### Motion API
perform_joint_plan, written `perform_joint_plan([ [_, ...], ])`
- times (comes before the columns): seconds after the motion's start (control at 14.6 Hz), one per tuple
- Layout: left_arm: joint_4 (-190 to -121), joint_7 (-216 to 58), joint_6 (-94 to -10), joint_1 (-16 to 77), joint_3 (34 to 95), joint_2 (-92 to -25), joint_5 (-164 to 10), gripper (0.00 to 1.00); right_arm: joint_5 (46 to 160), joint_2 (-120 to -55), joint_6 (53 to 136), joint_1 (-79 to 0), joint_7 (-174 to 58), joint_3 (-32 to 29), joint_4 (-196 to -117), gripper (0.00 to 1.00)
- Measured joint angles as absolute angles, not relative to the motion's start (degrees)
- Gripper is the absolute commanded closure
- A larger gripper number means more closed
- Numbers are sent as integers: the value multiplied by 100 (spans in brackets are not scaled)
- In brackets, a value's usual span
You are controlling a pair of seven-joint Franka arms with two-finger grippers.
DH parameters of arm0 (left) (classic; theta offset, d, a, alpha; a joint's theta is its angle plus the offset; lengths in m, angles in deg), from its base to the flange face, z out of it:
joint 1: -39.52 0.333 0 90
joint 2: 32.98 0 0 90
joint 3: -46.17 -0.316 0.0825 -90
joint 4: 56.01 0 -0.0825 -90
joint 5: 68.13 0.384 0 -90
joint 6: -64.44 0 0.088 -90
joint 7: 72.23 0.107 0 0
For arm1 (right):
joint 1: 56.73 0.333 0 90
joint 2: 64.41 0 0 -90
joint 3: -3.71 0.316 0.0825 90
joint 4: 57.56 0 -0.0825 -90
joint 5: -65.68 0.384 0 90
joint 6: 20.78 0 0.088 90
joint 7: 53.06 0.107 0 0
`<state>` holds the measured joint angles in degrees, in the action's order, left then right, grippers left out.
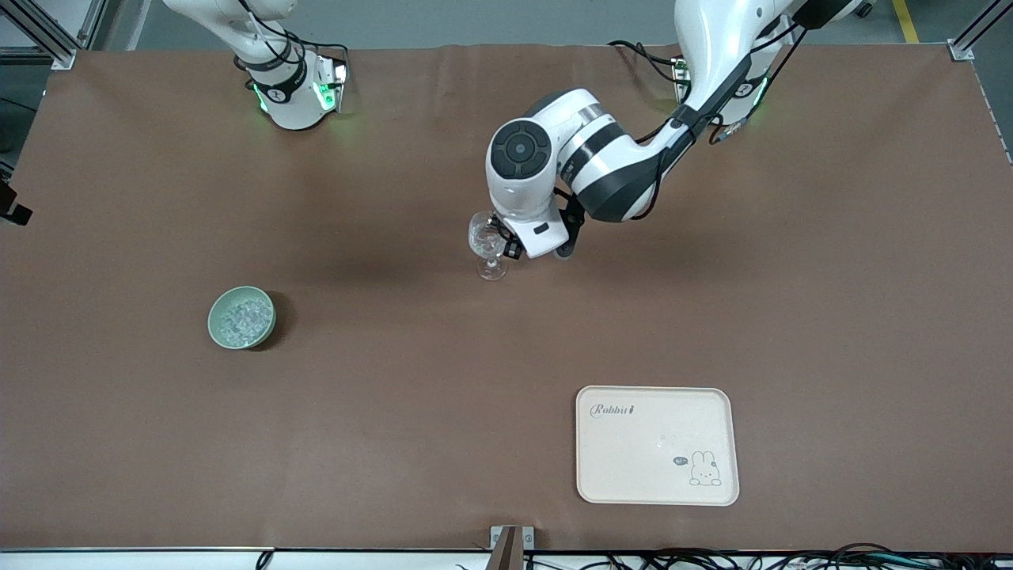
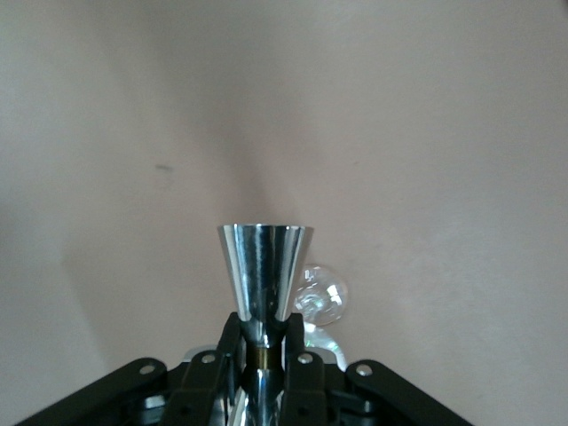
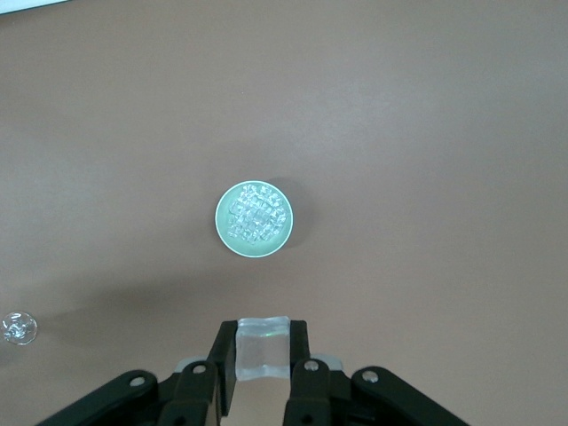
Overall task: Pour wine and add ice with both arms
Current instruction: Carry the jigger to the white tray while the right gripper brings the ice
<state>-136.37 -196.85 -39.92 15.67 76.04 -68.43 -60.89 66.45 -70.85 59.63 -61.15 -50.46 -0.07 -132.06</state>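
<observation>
Gripping a metal jigger (image 2: 264,271) over the wine glass (image 1: 488,244): left gripper (image 2: 263,355) | right gripper (image 3: 263,362) clamps an ice cube (image 3: 262,348) above the ice bowl (image 3: 256,219).

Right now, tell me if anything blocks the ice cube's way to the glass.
Yes, likely. The left gripper, jaws shut on a jigger, hangs close beside the glass and crowds it. The right gripper holds the ice cube over the bowl; nothing else visible stands between.
</observation>
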Motion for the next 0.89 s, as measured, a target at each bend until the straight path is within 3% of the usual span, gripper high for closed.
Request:
perform_joint_plan([
  [0.62,-13629,-17633,-4063,2862,7551,-6991,-8917,100,6650,-7085,5943,-6109,-5046,8,-13210,98],
  [0.89,-13533,-17099,-4762,3807,7520,-7161,-9554,100,6685,-7086,5815,-5919,-4303,465,-13213,99],
])
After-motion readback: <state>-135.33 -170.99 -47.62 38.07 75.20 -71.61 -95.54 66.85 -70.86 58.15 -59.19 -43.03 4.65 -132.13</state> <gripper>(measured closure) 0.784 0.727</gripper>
